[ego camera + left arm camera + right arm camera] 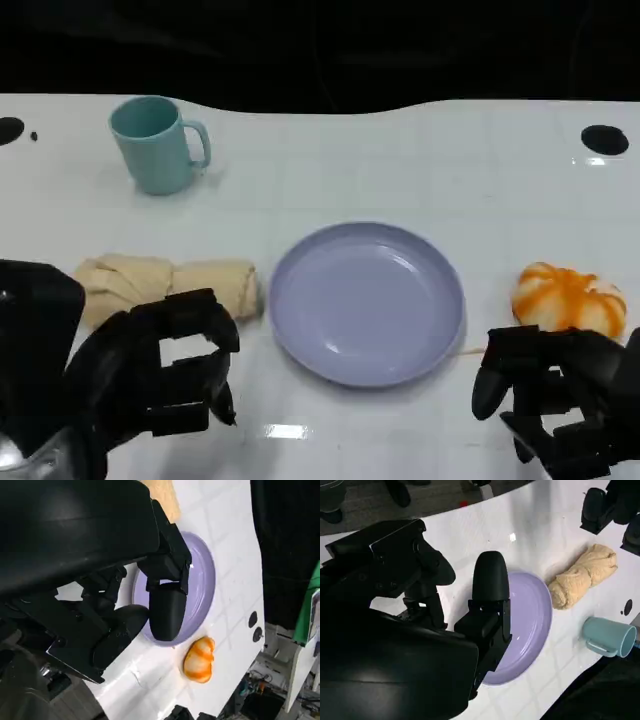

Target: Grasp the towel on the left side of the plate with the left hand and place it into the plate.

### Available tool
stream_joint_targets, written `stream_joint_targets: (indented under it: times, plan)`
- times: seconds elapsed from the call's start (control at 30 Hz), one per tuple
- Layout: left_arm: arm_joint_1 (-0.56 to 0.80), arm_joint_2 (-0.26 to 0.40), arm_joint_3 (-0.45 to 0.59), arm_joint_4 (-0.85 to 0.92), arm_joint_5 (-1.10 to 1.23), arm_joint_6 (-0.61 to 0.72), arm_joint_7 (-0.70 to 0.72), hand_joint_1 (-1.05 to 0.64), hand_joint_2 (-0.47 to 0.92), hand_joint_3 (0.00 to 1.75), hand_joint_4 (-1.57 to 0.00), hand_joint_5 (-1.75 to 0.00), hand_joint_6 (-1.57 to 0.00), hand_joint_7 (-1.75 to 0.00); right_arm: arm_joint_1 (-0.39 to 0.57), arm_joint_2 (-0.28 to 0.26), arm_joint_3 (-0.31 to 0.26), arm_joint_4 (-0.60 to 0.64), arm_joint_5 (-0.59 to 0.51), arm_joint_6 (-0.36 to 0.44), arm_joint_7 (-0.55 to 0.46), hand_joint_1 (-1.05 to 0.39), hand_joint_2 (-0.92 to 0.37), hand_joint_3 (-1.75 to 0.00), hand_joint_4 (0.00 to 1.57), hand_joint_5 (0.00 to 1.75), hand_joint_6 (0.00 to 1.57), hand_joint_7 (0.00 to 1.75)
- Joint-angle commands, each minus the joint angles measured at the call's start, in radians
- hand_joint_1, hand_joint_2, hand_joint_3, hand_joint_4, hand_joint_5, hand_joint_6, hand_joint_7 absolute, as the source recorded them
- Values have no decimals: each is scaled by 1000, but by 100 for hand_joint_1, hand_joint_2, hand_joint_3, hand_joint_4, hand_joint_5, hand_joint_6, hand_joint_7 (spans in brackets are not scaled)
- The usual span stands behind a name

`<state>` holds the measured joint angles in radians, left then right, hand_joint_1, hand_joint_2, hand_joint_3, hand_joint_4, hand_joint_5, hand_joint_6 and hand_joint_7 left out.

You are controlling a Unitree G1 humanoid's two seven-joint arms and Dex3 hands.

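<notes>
The rolled beige towel (pixel 165 285) lies on its side on the white counter (pixel 420 160), just left of the lavender plate (pixel 366 302), its right end close to the plate's rim and possibly touching it. The left hand (pixel 160 375) hangs on the near side of the towel, its fingers (pixel 195 312) curled and nearly closed, holding nothing; their tips overlap the roll's near edge in the head view, but whether they touch the cloth cannot be told. The plate holds nothing yet, so I judge the grasp not yet made.

Risks from here, as I see them: the roll looks loosely wound, so a grip that closes on one fold could let it unwind and trail over the rim. A grip at one end could leave the other end dragging against the plate and nudging it. A low approach might just push the towel along the counter.

The right hand (pixel 555 395) rests at the near right, fingers curled but apart, nothing in them, with an orange-and-white pumpkin-like object (pixel 568 298) just beyond it. A teal mug (pixel 155 143) stands well behind the towel.

The towel's left end is partly cut off by the left forearm, and in the left wrist view the towel shows as a mere sliver past the hand.
</notes>
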<state>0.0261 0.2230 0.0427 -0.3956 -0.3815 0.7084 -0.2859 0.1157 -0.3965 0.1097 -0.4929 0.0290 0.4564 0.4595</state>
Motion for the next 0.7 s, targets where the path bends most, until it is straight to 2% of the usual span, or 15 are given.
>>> stream_joint_targets:
  times: [0.03, 0.1, 0.2, 0.33, 0.47, 0.6, 0.7]
  plan:
    - [5, 21, -12, -18, 69, -65, 26, -14, 58, 99, -66, -126, -73, -91, -9, -9, 2, -12, 1, 6, -2, 8, -60, -106, 67, 170, 67, 144]
    - [5, 30, -18, -8, 96, -109, 15, -15, 59, 95, -65, -116, -74, -75, -9, -8, 5, -11, -2, 2, -4, 8, -60, -106, 68, 169, 67, 144]
    - [0, 58, -34, -3, 148, -172, 3, -19, 68, 78, -63, -104, -77, -47, -11, -6, 9, -16, -2, 14, -7, 7, -60, -107, 68, 169, 68, 144]
    - [-18, 141, -77, -8, 258, -264, -24, -24, 89, 42, -59, -79, -74, -13, -13, -7, 12, -20, -1, 17, -8, 7, -60, -107, 68, 170, 67, 144]
    - [-50, 229, -134, 25, 442, -421, -13, -27, 92, 29, -54, -68, -69, -5, -13, -7, 9, -15, 5, 9, -5, 7, -59, -107, 68, 170, 67, 144]
    - [-95, 282, -173, 39, 590, -447, -11, -35, 92, 24, -40, -57, -54, 0, -12, -11, 9, -13, 5, 6, -3, 7, -60, -107, 68, 171, 67, 144]
    - [-141, 326, -217, 77, 737, -497, 6, -41, 92, 18, -45, -40, -50, 0, -10, -11, 9, -16, 6, 9, -3, 7, -60, -107, 68, 170, 67, 144]
